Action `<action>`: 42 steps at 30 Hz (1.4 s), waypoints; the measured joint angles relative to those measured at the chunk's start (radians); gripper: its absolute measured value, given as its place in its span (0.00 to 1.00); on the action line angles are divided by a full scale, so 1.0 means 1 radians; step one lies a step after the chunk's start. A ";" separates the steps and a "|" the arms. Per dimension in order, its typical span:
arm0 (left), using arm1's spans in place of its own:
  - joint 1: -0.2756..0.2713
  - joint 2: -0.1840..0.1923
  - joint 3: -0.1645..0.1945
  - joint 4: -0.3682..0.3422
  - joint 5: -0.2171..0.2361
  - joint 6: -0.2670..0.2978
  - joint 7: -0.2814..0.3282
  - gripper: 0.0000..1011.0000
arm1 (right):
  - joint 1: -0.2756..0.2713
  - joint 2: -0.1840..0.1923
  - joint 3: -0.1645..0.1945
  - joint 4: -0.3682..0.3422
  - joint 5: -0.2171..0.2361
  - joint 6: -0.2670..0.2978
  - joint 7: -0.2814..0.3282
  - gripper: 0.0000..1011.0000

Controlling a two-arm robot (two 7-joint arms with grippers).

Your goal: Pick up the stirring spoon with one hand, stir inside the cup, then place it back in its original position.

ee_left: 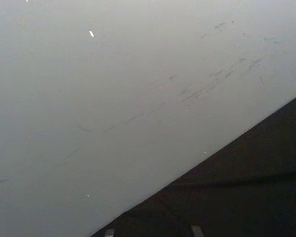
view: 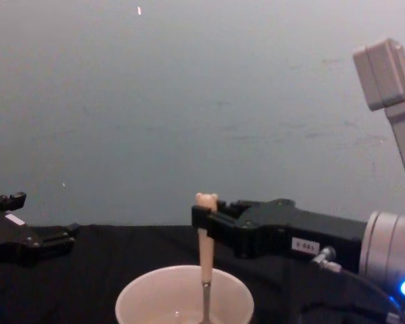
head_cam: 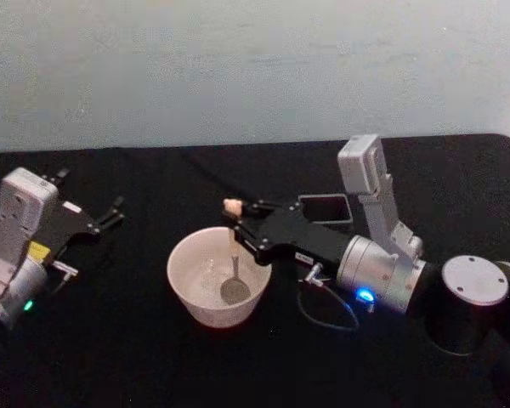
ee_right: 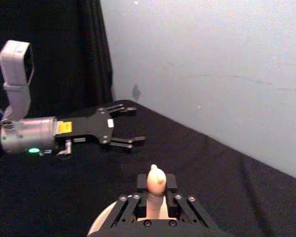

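Over the black table [head_cam: 110, 357], with the left gripper [ee_right: 136, 126] parked at left, fingers spread, the right gripper [head_cam: 235, 223] pinches the stirring spoon [head_cam: 234, 255] upright, bowl down in the cup [head_cam: 191, 293]; we judge stirring in hand, the next move calling for small circles clear of the rim.

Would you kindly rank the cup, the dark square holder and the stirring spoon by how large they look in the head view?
1. The cup: largest by far.
2 and 3. Unsure: the stirring spoon is longer but thin, while the dark square holder is broader yet lies farther from the camera.
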 joint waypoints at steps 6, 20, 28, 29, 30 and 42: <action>0.000 0.000 0.000 0.000 0.000 0.000 0.000 0.99 | 0.006 -0.010 -0.024 0.001 -0.001 0.002 0.006 0.21; 0.000 0.000 0.000 0.000 0.000 0.000 0.000 0.99 | 0.085 -0.081 -0.041 0.112 -0.031 -0.010 -0.024 0.21; 0.000 0.000 0.000 0.000 0.000 0.000 0.000 0.99 | 0.082 -0.073 -0.015 0.117 -0.037 -0.012 -0.044 0.21; 0.000 0.000 0.000 0.000 0.000 0.000 0.000 0.99 | 0.079 -0.070 -0.012 0.113 -0.037 -0.012 -0.044 0.21; 0.000 0.000 0.000 0.000 0.000 0.000 0.000 0.99 | 0.072 -0.063 -0.008 0.104 -0.038 -0.011 -0.044 0.21; 0.000 0.000 0.000 0.000 0.000 0.000 0.000 0.99 | 0.018 -0.034 0.041 0.016 -0.001 0.002 -0.064 0.21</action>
